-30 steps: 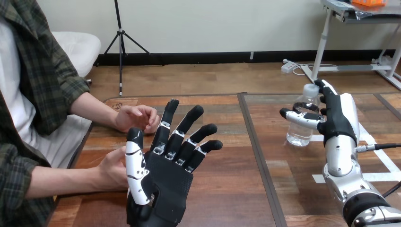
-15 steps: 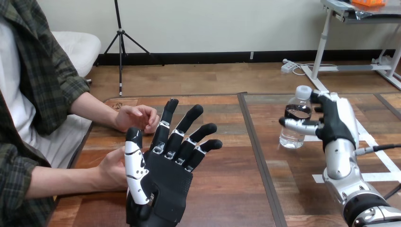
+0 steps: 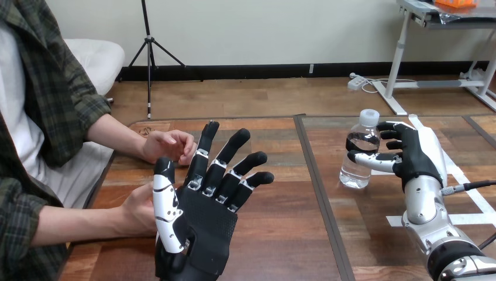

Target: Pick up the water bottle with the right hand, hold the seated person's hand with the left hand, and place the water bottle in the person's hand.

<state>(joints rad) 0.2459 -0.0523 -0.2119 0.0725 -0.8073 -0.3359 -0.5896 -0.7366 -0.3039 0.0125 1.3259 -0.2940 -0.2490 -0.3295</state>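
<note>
A clear water bottle (image 3: 357, 171) with a white cap stands upright at the table's right. My right hand (image 3: 416, 157) is partly open around it, thumb across its front and fingers curled at its far side. My left hand (image 3: 202, 229) is raised at the lower left, open, palm toward the camera and fingers spread. The person's near hand (image 3: 136, 208) lies just left of and behind my left hand; I cannot tell whether they touch. The person's far hand (image 3: 168, 145) rests loosely curled on the table further back.
A dark seam (image 3: 319, 193) runs front to back down the wooden table (image 3: 275, 228), between my two hands. White tape strips (image 3: 471, 196) lie on the table near my right arm. The person's forearms come in from the left edge.
My right hand has lowered a little, and the bottle is slightly further left. My left hand and the person's hands have stayed about where they were.
</note>
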